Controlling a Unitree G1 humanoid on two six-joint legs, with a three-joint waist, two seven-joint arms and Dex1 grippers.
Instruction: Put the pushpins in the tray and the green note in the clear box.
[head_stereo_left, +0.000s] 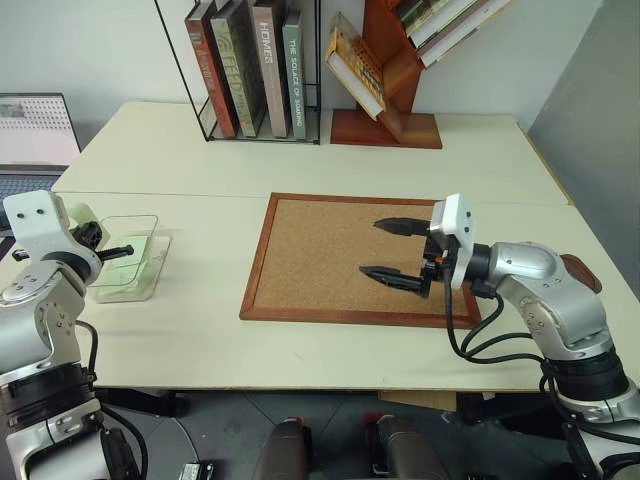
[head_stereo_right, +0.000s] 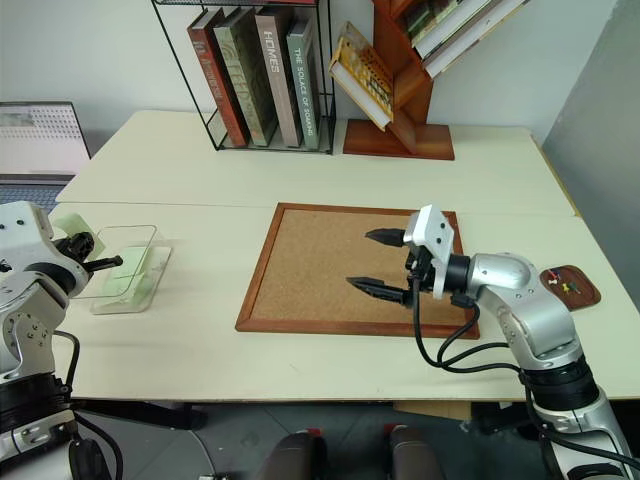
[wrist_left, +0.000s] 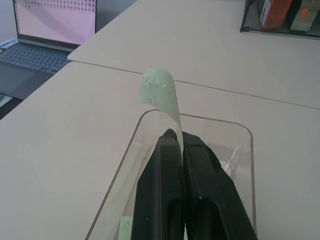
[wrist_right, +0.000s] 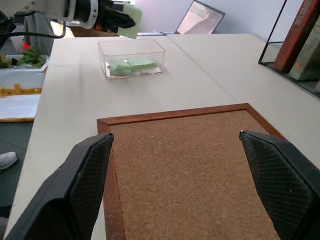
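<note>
Between the closed fingers of the left gripper sits the green note, pinched at its lower end; the rest of the slip rises past the fingertips and curls over at its free end, so its long axis runs on from the fingers. Gripper and note hang over the clear box, which stands near the table's left edge. Pale green slips already lie flat on the box floor, though how many is hard to tell through the plastic. Bare tabletop surrounds the box on every side, and a laptop lies beyond the table's edge.

Over at the cork board, the right gripper hovers above the board's right part with its fingers spread wide and nothing between them, pointing toward the robot's left across the board. The board lies flat at mid-table, with open surface around it.

By the table's right edge rests the tray, partly hidden behind the right arm, with the pushpins lying in it as small red and white specks. Along the far edge stand a wire rack of books and a wooden shelf, well apart from both grippers.
</note>
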